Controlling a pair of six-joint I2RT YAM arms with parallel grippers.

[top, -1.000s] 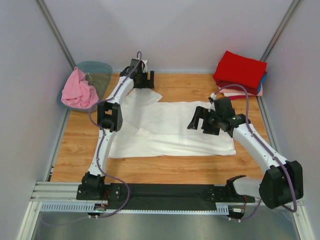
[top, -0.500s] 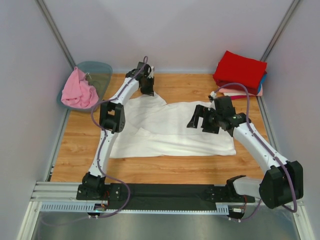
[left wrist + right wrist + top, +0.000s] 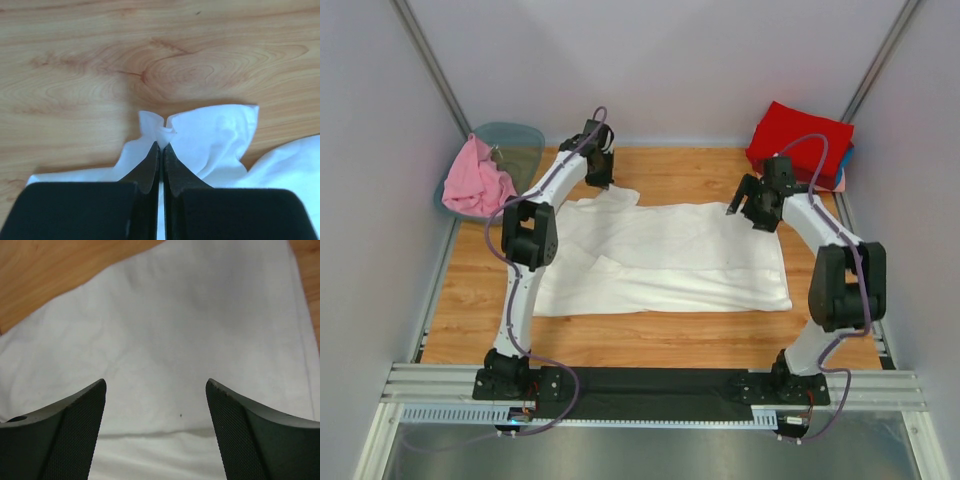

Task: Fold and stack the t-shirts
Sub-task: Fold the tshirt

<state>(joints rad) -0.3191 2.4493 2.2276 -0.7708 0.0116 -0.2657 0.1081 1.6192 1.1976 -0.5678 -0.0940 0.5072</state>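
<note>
The white t-shirt lies spread over the middle of the wooden counter. The left gripper has its jaws pinched tight on the shirt's far-left edge. The right gripper is over the shirt's far-right part, jaws wide, holding nothing. A red t-shirt tops the folded stack at the far right. The pink t-shirt is in the tub.

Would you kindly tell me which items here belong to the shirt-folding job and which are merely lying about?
Job: white t-shirt, pinched by the left gripper; pink t-shirt; folded red t-shirt.
Lying about: grey-green tub, holding the pink one.
</note>
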